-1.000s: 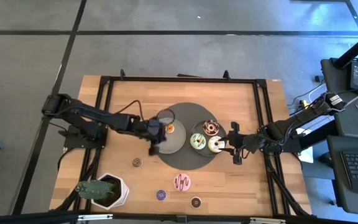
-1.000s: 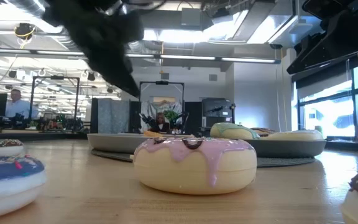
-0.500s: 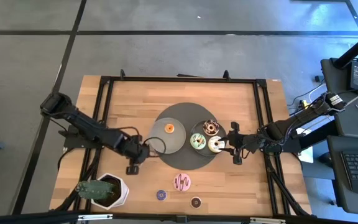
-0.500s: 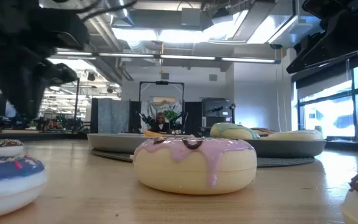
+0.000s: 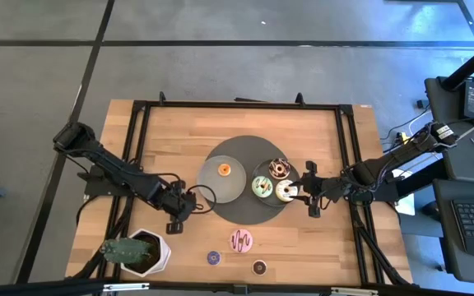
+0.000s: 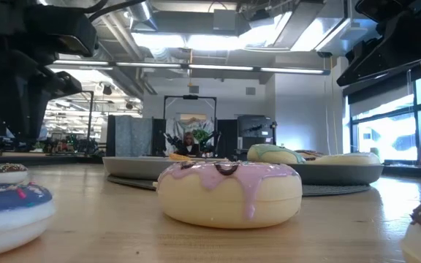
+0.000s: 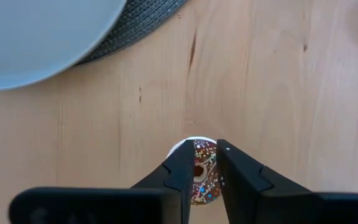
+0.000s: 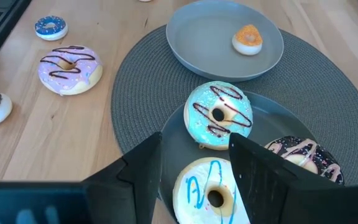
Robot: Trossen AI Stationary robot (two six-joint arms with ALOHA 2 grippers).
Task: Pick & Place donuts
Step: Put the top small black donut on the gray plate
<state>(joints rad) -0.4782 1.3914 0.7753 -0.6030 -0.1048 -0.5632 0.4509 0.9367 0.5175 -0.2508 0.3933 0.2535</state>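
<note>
Parted by a narrow gap, the jaws of the left gripper [image 7: 205, 149], straddling the mini brown sprinkled toy donut [image 7: 202, 177] on bare wood just off the edge of the dark round woven mat [image 7: 143, 23]. Cannot tell from the wrist view whether the fingers [image 7: 180, 168] touch the donut or hang just above it, its pale rim peeking out beside 1 of them. Reads as the start of a pick on this donut.

To do it well:
- Centre the gap over the ring before squeezing; looks slightly off to 1 side now.
- Go low enough for the pads to take the ring's outer wall, not its rounded icing.
- Squeeze gently; probably a light, smooth toy, likely to skid across the wood.
- Lift straight up, then carry towards the smaller grey round plate [image 5: 220, 182] on the mat, beside the mini orange donut [image 5: 225, 170] already there.

Over the far side of the mat, the right gripper [image 8: 196, 149], jaws about half open, waiting above the cream-iced donut [image 8: 213, 194], beside the green-iced [image 8: 219, 114] and chocolate-iced [image 8: 303, 154] donuts on a 2nd plate. Off the mat, well clear: the pink-iced donut [image 5: 241, 240], mini purple donut [image 5: 213, 258] and mini dark donut [image 5: 259, 266].
</note>
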